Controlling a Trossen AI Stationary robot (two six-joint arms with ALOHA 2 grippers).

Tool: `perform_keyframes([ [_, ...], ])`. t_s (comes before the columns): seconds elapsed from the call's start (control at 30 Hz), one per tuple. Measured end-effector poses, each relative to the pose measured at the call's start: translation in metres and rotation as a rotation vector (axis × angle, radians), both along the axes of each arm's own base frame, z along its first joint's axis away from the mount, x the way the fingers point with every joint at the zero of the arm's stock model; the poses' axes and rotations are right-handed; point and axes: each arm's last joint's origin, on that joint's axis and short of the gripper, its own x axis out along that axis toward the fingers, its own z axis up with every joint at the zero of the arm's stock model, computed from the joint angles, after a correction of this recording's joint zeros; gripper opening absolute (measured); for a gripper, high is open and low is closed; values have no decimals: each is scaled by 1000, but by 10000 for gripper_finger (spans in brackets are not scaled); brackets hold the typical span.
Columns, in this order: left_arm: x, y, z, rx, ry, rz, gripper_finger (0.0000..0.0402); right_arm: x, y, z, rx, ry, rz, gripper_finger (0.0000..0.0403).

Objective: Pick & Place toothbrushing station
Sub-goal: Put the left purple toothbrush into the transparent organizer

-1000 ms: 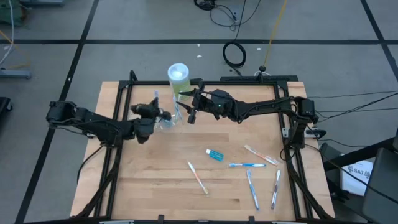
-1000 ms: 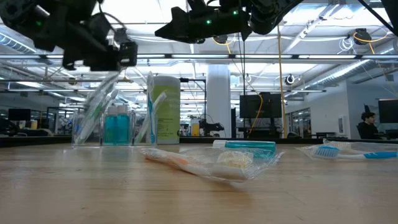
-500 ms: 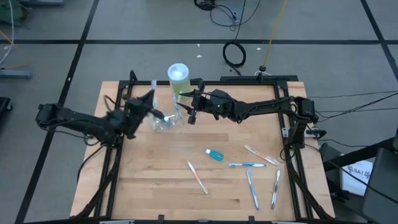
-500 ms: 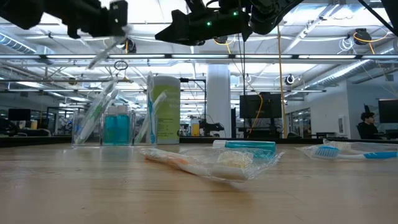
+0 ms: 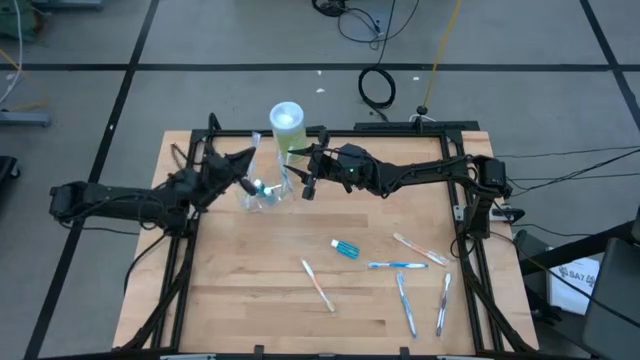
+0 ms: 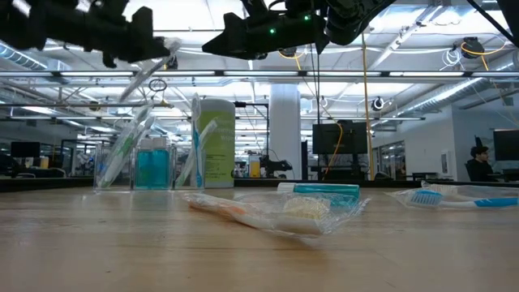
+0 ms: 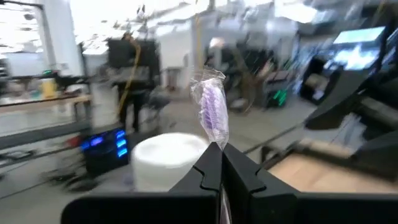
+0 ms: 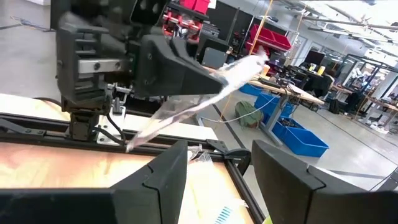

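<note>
A clear plastic cup [image 5: 266, 192] holding toothbrushes and blue tubes stands at the far left of the table, beside a green container with a white lid [image 5: 287, 121]. My left gripper [image 5: 243, 164] hovers just left of the cup and above it, shut on a wrapped toothbrush [image 6: 144, 69]. That brush's purple head [image 7: 212, 112] shows in the left wrist view. My right gripper [image 5: 307, 185] hangs open, high above the table just right of the cup, with nothing between its fingers [image 8: 163, 180]. Several wrapped toothbrushes [image 5: 318, 285] and a blue tube [image 5: 346, 249] lie flat on the table. My left gripper pinches the wrapped toothbrush between its two fingers near the head end [image 7: 215, 140]. The fingers come roughly level from the table's left and lie across the brush. The head sticks out past the fingertips. The handle [image 8: 163, 118] slants down toward the cup, clear of it.
More toothbrushes lie at the right front of the table [image 5: 405, 303] [image 5: 443, 303] [image 5: 420, 248] [image 5: 398, 265]. A black frame [image 5: 470, 240] runs along the table's sides. The wooden top [image 5: 250, 290] is bare at the left front.
My left gripper has risen, tipping from a downward slant to about level. It stays shut on the wrapped toothbrush. The brush's lower end has come up from beside the cup and now hangs above it.
</note>
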Motion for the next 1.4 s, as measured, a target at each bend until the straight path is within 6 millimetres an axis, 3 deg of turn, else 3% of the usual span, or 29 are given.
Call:
perform_keyframes([
  [0.2, -31, -3, -49, 31, -227, -8, 0, 0, 0, -1, 2, 12, 0, 172],
  [0.23, -29, -3, -51, 7, -209, -8, 0, 0, 0, -1, 2, 12, 0, 172],
  [0.7, -17, -13, -50, 86, -116, -102, 0, 0, 0, 1, -12, -12, 2, 169],
  [1.0, 5, -3, -32, 103, -36, -106, 0, 0, 1, 3, -4, -34, 6, 169],
  [1.4, -9, -3, -53, 43, -105, -62, 0, 0, 1, -1, 6, 3, 6, 169],
])
